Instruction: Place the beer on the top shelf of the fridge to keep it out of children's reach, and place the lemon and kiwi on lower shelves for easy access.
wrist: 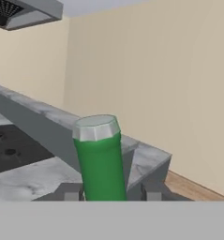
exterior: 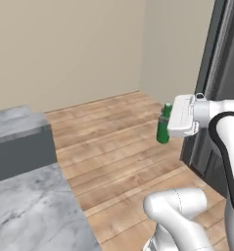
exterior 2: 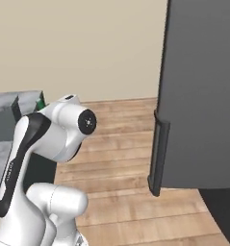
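The gripper [wrist: 111,193] is squeezing the beer [wrist: 100,161]. In the hand view its two dark finger tips [wrist: 70,192] are pressing on each side of the green bottle, up near its neck. The bottle's flat grey end is pointing up.

In the left base view, the beer [exterior: 163,129] is hanging in the air, sticking out from the white hand. It is high over the wooden floor [exterior: 113,142]. It is well apart from the fridge [exterior: 221,73], on the side that is facing the tan wall [exterior: 64,49]. The bottle is not touching the fridge.

In the right base view, the fridge's dark door [exterior 2: 203,96] is standing tall, with a long dark handle [exterior 2: 157,156] along its edge. A little bit of the green beer [exterior 2: 40,102] is peeking out behind the arm's round white joint, away from the fridge door.

The grey stone counter [exterior: 35,206] is sitting well apart from the fridge, across the wooden floor. In the hand view, the counter [wrist: 38,176] is lying behind the bottle, with a black stove top [wrist: 10,152] set in it and a grey hood [wrist: 24,11] hanging up above.
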